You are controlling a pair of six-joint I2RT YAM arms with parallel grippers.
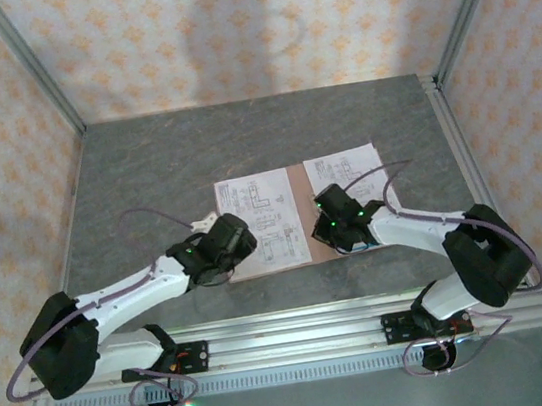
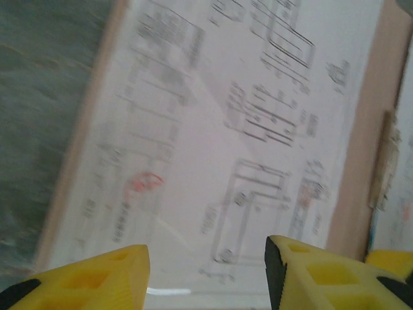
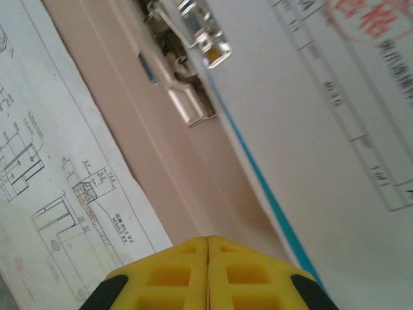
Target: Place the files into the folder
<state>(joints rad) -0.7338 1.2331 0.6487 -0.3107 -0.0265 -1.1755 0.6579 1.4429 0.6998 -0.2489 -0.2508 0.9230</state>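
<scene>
The pinkish-brown folder (image 1: 301,184) lies open in the middle of the table. One white printed sheet (image 1: 256,205) covers its left half and another white sheet (image 1: 345,167) lies on its right half. A teal sheet (image 3: 271,200) peeks out as a thin edge under the right white sheet (image 3: 335,116). The metal clip (image 3: 193,39) sits on the folder's bare spine (image 3: 174,155). My left gripper (image 2: 206,248) hovers open over the left sheet (image 2: 213,129), with nothing between its fingers. My right gripper (image 3: 208,237) is shut over the spine, and nothing shows between its jaws.
Grey tabletop (image 1: 145,170) surrounds the folder on all sides. Aluminium frame posts (image 1: 36,74) and patterned walls close off the back and sides. The rail (image 1: 300,335) that carries both arm bases runs along the near edge.
</scene>
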